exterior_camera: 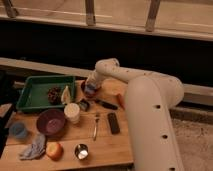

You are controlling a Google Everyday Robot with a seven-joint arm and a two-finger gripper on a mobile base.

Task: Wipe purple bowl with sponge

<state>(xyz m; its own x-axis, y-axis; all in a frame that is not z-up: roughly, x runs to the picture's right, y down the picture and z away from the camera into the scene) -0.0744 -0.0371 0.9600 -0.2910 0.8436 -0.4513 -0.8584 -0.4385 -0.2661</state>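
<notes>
The gripper [90, 89] hangs low over the back of the table [115, 145], just right of the tray [30, 92]; it is part open, but any hold cannot be told. The bowl [51, 122] sits leftward of it and nearer the camera, beside the cup [72, 112].

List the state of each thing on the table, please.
Purple bowl: upright, not held.
White cup: upright, beside the bowl.
Green tray: flat, holds a dark lump.
Cloth: crumpled, at the table's front.
Hand: low over the table, beside the tray.

Wooden table [114, 151], dark wall [50, 46], railing posts [90, 12] above.
</notes>
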